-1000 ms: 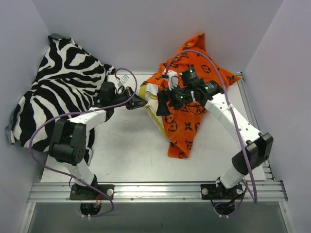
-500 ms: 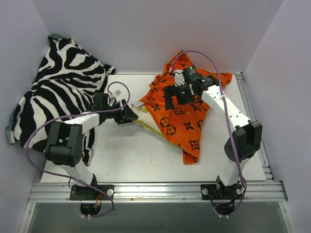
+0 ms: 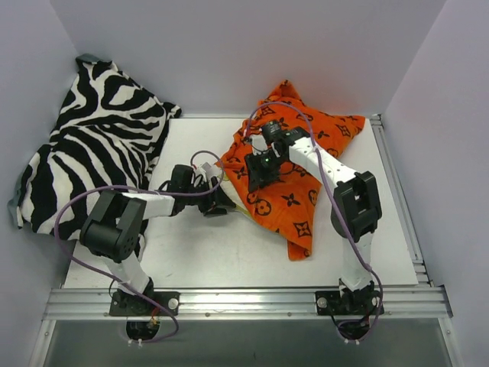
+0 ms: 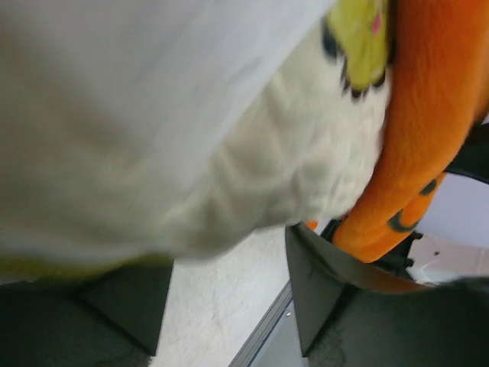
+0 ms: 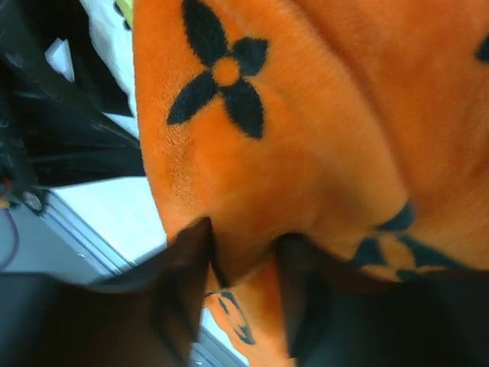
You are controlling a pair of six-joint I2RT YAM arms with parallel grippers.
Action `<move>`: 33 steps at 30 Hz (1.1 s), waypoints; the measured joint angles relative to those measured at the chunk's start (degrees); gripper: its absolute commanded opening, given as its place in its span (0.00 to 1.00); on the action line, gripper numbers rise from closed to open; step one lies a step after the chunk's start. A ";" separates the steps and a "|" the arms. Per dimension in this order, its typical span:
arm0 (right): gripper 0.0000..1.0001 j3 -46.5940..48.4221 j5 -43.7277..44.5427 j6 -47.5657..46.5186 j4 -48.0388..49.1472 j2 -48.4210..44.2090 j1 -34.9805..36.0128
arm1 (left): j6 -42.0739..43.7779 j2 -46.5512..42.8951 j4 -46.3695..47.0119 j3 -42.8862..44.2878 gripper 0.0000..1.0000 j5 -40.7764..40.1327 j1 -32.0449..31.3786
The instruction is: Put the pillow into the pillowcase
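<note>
**Shifted leftward, the right gripper (image 5: pixel 241 252) now clamps**

Between its fingers (image 5: pixel 183 275) sits a fold of the pillowcase (image 5: pixel 306 115); the left gripper (image 4: pixel 229 260) gapes, the unheld pillow (image 4: pixel 191 130) bulging across its fingers, seemingly mostly cased beyond. This fold could slip, closing the mouth

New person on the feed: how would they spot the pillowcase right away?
On the white table, two cloths lie apart. The pillowcase is the heap right of centre near the back wall, under the right arm. It is bright orange with dark flower and monogram prints, unlike the black-and-white zebra-striped cloth on the left and the white pillow at its left edge.
</note>
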 measured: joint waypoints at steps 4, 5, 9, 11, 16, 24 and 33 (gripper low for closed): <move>0.00 3.74 -5.62 1.75 -1.29 2.64 0.07 | -4.92 6.58 7.28 2.14 0.35 -0.11 -1.55; 0.00 5.07 -7.93 3.26 -0.94 2.75 0.07 | -6.84 7.82 9.49 3.04 0.28 -0.07 -1.62; 0.00 7.87 -17.59 17.97 9.53 0.81 0.92 | -16.24 13.97 20.00 5.62 0.08 -0.04 -1.16; 0.00 6.99 -19.76 28.13 19.69 -0.74 2.75 | -19.96 15.82 23.39 7.54 0.04 0.20 -1.07; 0.00 9.57 -20.52 48.15 40.00 1.66 8.09 | -26.67 16.76 33.07 11.13 0.02 0.83 -0.90; 0.66 2.73 -24.28 49.59 40.61 1.42 4.92 | -28.11 14.93 37.53 3.74 0.55 1.46 1.09; 0.59 -4.72 -8.94 11.39 5.40 -13.14 -13.88 | -22.12 4.22 28.57 -5.38 0.65 1.62 3.76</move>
